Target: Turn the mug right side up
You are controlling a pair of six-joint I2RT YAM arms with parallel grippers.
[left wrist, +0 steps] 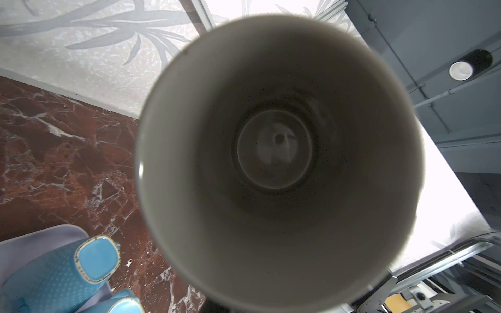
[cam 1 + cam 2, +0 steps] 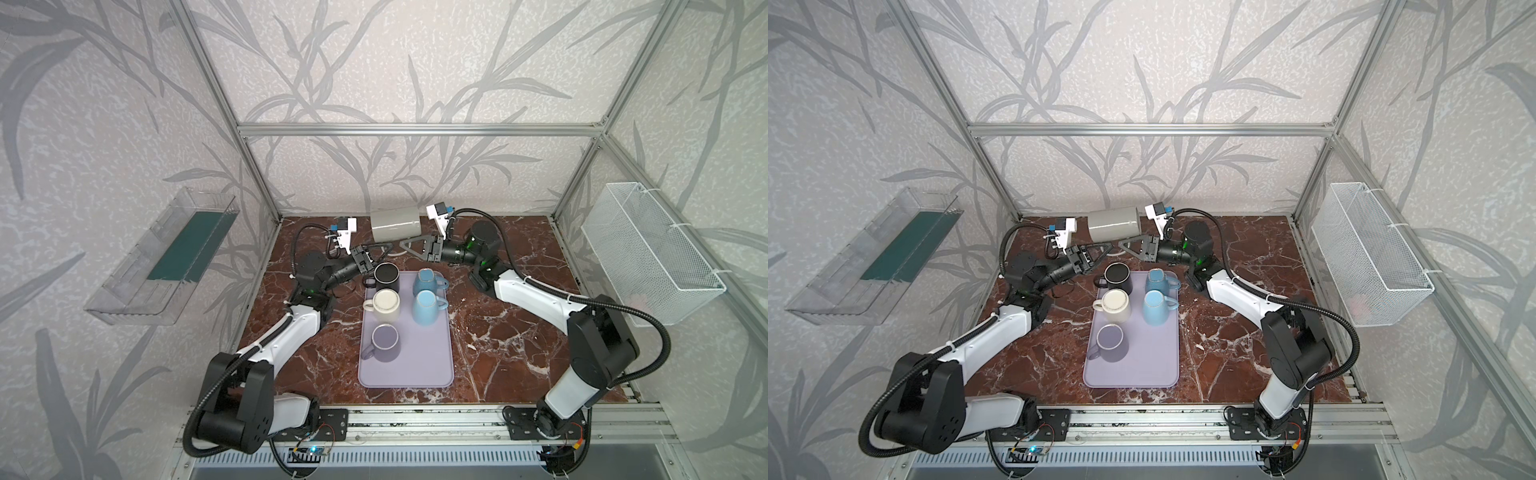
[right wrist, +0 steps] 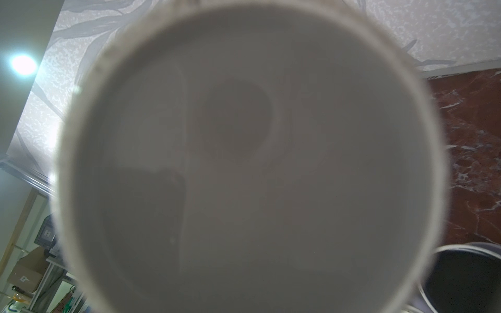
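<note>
A grey mug (image 2: pixel 395 224) (image 2: pixel 1114 224) hangs on its side above the back of the table. Its open mouth faces the left arm and fills the left wrist view, where I look into the mug (image 1: pixel 279 151). Its flat base faces the right arm and fills the right wrist view as the mug (image 3: pixel 244 162). My left gripper (image 2: pixel 384 248) (image 2: pixel 1106 248) and right gripper (image 2: pixel 406 244) (image 2: pixel 1124 244) meet tip to tip just under the mug, at its handle. Both look shut there. The mug hides the exact grip, and neither wrist view shows its own fingers.
A lilac tray (image 2: pixel 415 365) lies mid-table, just in front of the grippers. It holds a black mug (image 2: pixel 387 276), a cream mug (image 2: pixel 386 303), a purple mug (image 2: pixel 384 340) and two upside-down blue mugs (image 2: pixel 428 280). A wire basket (image 2: pixel 652 253) hangs on the right, a clear bin (image 2: pixel 166 257) on the left.
</note>
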